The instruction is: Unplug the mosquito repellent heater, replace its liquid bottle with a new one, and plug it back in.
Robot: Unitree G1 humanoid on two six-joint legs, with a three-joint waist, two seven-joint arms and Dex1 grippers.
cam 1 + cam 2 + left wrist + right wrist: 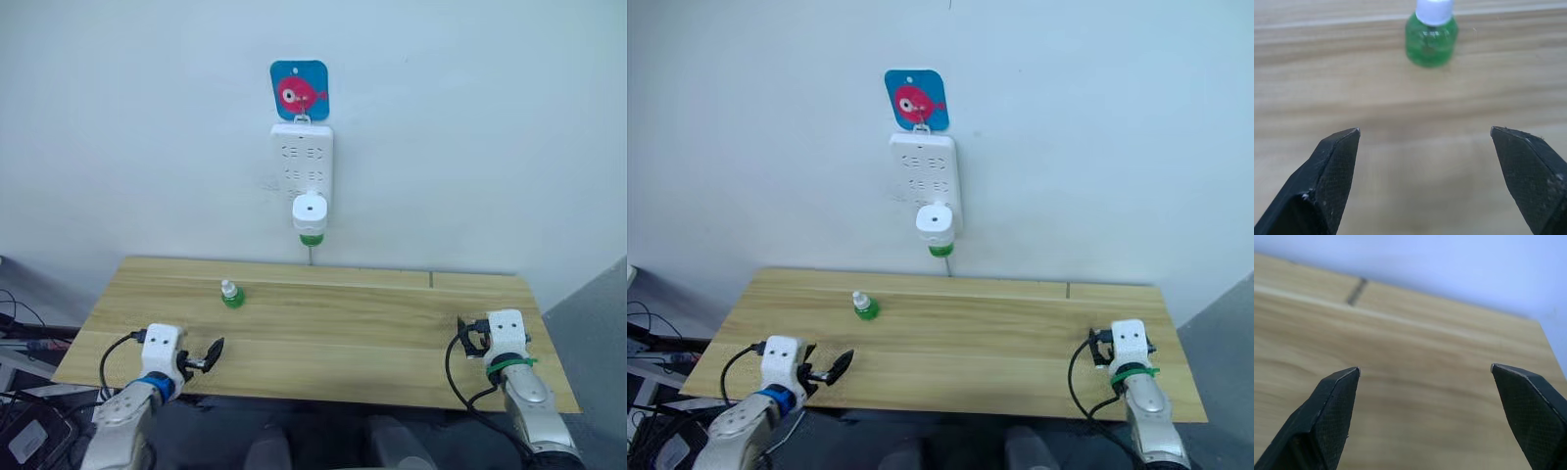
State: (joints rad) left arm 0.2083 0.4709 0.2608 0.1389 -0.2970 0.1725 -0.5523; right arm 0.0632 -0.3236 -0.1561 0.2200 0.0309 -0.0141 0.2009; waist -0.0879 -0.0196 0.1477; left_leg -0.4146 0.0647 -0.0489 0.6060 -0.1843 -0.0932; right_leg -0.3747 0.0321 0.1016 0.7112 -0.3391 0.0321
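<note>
Nothing done yet, by the look of it: mosquito repellent heater (310,210) plugged into the lowest socket of the white power strip (302,157) on the wall, under a blue hook plate with a pink fish (300,90). Hangs well above the far edge of the tabletop (392,333), about midway across, so up and forward of both hands. Small, white, rounded, with a round dimple on its face; its liquid bottle (312,238) screwed in below, only a green band showing, long axis upright, plug axis straight into the wall. Left hand (214,351) low over the near left of the tabletop, fingers (1332,166) spread wide, holding nothing. Right hand (1425,369) over the near right edge, likewise spread and empty. Neither clearly the nearer to the heater; left perhaps slightly, judging by the head views. The new one (232,294) standing upright on the tabletop, left of centre, straight ahead of the left hand and well apart from the right: tiny translucent green body, whitish cap. Likely first move: reach up to the heater and pull straight out from the wall.
</note>
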